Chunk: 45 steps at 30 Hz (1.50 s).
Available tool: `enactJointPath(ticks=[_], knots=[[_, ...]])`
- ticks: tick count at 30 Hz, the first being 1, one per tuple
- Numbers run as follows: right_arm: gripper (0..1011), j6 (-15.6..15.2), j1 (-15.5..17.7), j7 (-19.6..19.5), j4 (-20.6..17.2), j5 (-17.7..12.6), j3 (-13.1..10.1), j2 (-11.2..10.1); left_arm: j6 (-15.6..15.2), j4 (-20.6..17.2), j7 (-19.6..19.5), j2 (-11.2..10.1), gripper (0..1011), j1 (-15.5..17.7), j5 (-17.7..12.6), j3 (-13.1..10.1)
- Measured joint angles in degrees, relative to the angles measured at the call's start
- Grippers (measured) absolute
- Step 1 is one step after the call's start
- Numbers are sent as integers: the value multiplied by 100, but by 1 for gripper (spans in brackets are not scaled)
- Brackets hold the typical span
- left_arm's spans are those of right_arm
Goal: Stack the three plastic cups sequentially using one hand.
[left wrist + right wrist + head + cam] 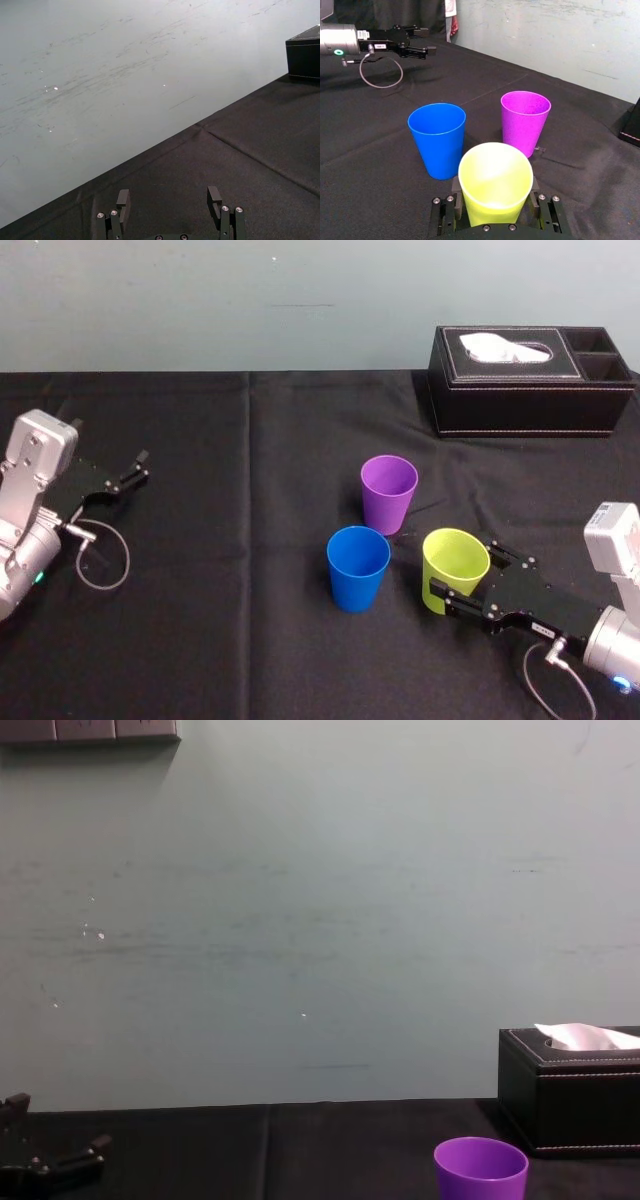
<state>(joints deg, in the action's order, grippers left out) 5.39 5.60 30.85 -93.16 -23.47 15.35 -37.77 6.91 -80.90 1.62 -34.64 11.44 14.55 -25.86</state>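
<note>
Three plastic cups stand upright and close together on the black cloth. The purple cup is farthest back. In front of it, to the left, is the blue cup. The yellow-green cup is at the front right. My right gripper reaches in from the right, one finger against each side of the yellow-green cup. My left gripper rests open and empty at the far left.
A black tissue box stands at the back right, behind the cups. A cable loop hangs from the left arm. Black cloth covers the table up to a pale wall.
</note>
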Motion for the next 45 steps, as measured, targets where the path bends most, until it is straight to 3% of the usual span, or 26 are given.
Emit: enactJointPath(ticks=[21, 27, 33, 38, 45], knots=[[733, 4, 15, -13, -17, -4, -10, -8, 0, 0, 0, 0, 1011, 0, 0, 0], [733, -65, 328, -231, -610, -43, -291, -87, 0, 0, 0, 0, 1011, 0, 0, 0], [734, -380, 509, -377, -1224, -191, -594, -206, 0, 0, 0, 0, 1011, -1, 0, 0], [733, -771, 318, -421, -1518, -291, -683, -278, 0, 0, 0, 0, 1011, -1, 0, 0], [733, -1089, -219, -460, -1480, -247, -486, -223, 0, 0, 0, 0, 1011, -1, 0, 0]])
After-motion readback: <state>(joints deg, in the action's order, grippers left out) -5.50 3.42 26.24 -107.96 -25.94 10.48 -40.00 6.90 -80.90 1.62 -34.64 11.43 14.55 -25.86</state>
